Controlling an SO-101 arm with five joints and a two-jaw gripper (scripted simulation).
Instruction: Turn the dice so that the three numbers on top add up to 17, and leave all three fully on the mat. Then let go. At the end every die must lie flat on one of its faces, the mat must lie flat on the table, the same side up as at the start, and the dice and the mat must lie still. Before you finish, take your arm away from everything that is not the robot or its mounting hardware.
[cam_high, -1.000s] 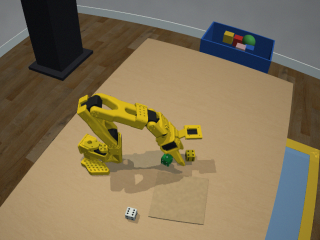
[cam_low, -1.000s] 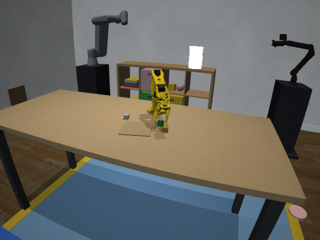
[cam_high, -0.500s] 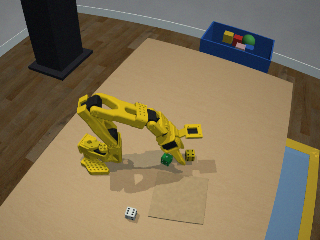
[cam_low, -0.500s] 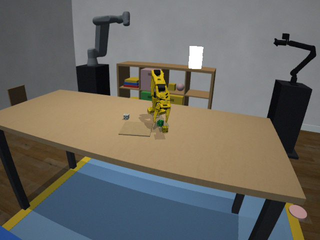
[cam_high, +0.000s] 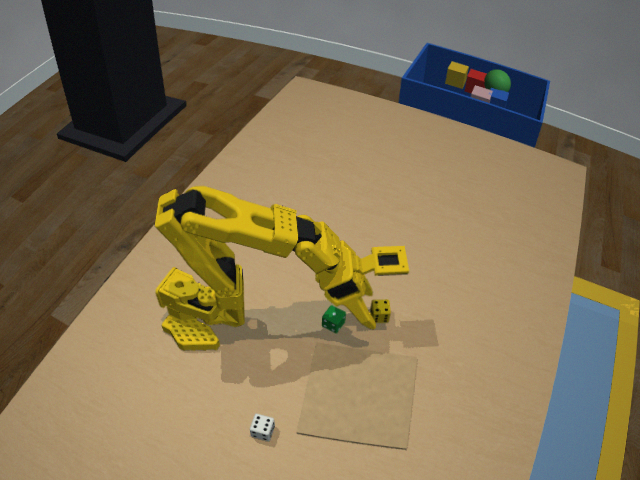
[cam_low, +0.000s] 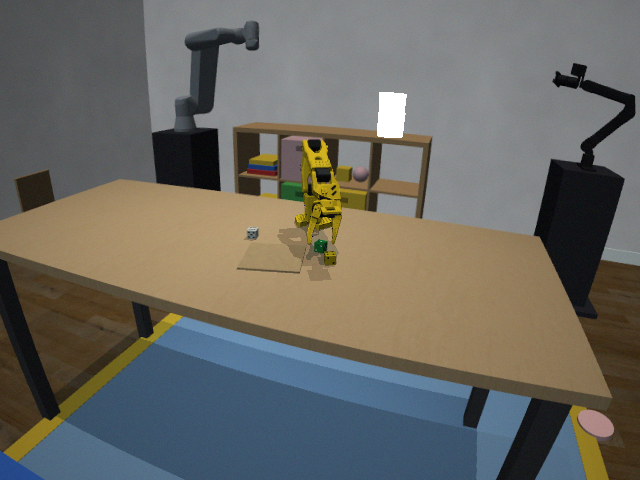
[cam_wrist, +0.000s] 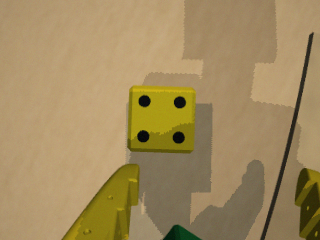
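Observation:
My gripper (cam_high: 369, 310) (cam_low: 321, 241) (cam_wrist: 219, 171) is open and empty, with its fingers above the table near the green and yellow dice. The yellow die (cam_high: 381, 310) (cam_low: 330, 258) (cam_wrist: 161, 119) lies flat on the table with a four on top, just ahead of the fingers. The green die (cam_high: 333, 319) (cam_low: 320, 245) (cam_wrist: 176, 233) shows a one on top; only its corner shows in the wrist view. The white die (cam_high: 262, 426) (cam_low: 252, 233) shows a six on top. The mat (cam_high: 361, 403) (cam_low: 271, 258) (cam_wrist: 309, 125) lies flat; all three dice are off it.
The arm's shadow falls over the table (cam_high: 439, 206) (cam_low: 413, 289) and one edge of the mat. A blue bin (cam_high: 465, 113) with toy blocks and a ball stands beyond the table's far edge in the top view. The white die is on the opposite side of the mat from the yellow one.

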